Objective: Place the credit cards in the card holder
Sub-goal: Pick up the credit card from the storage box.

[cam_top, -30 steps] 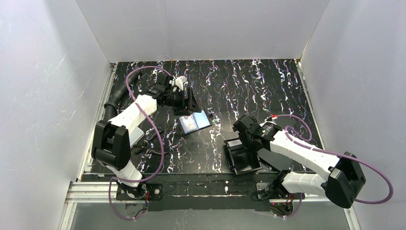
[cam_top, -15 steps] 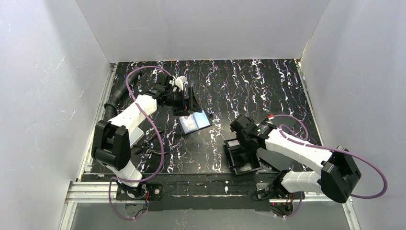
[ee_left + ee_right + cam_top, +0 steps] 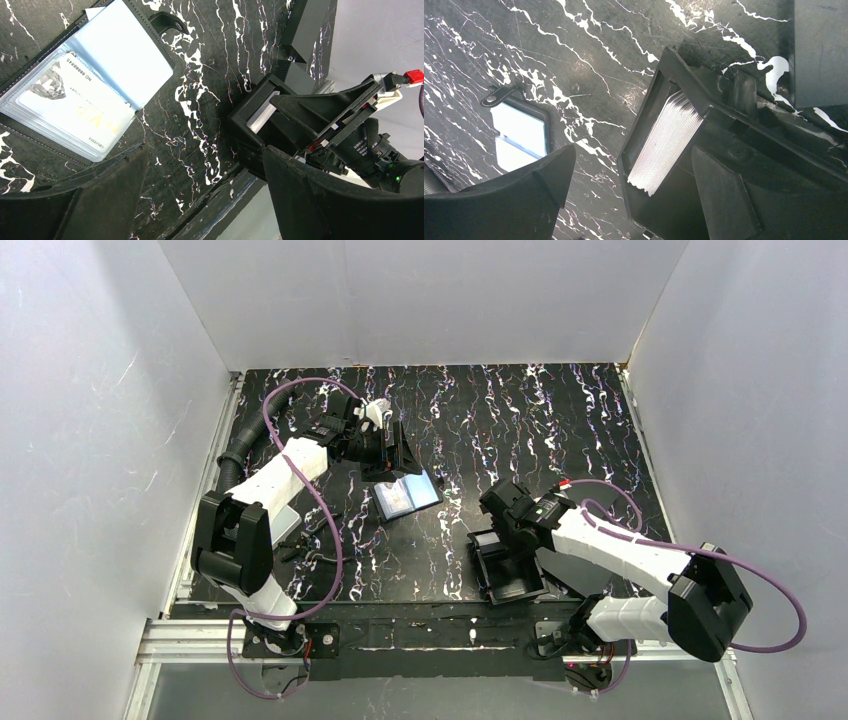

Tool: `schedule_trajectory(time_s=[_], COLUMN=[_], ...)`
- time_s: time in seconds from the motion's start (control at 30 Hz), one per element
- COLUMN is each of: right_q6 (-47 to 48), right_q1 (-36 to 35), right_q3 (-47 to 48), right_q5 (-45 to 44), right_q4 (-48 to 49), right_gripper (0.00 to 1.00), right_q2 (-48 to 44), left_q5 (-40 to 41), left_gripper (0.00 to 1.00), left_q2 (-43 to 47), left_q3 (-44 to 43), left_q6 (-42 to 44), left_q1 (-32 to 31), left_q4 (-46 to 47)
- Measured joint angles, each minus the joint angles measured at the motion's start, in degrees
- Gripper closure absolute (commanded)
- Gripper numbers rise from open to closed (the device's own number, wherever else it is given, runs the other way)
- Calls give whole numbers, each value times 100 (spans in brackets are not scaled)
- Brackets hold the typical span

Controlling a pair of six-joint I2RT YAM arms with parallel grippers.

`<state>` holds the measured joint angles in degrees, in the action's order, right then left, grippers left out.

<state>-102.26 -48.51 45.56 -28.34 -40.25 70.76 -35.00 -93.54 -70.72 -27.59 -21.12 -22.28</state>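
Top: holder [image 3: 408, 497] lies open and flat on the table [image 3: 560, 430], left of centre. Its long axis runs roughly left-right, slightly skewed. Left gripper [image 3: 394, 462] hangs just past its far edge, jaws wide, nothing in them. Right gripper [image 3: 497, 543] is over the far end of the tray [image 3: 482, 582] near the front edge, well apart from the holder. The cards [image 3: 484, 540] show there as a pale sliver. Left wrist: one card sits in the clear sleeve [image 3: 75, 107] on one half. The other half is bare blue-grey, with the tab [image 3: 167, 22] sticking off that end. Right wrist: jaws spread wide and empty, stack framed between them, cards on edge leaning against the tray wall. Reads as the pick step. I'd take only the outermost card, pinch across its short edges, and lift clear of the rim before swinging over. Main risk is grabbing two. Feed the card in along the holder's long axis, square to the sleeve mouth.
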Motion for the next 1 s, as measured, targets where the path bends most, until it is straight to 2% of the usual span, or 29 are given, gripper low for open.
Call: schedule_trajectory(time_s=[0.33, 0.47, 0.8, 1.0], right_q6=[-96, -114, -153, -181], right_q1=[0, 0, 0, 0], right_q3=[0, -4, -2, -2], right_q5=[20, 22, -9, -50], right_q4=[28, 39, 15, -15], right_gripper=[7, 13, 18, 26], right_q2=[98, 111, 107, 20], left_q5=[-2, -4, -13, -15], left_gripper=[16, 16, 16, 16], left_q2=[0, 0, 0, 0], left_q3=[7, 7, 7, 9], left_q6=[11, 11, 13, 13], left_q1=[0, 0, 0, 0], left_q4=[0, 2, 2, 2])
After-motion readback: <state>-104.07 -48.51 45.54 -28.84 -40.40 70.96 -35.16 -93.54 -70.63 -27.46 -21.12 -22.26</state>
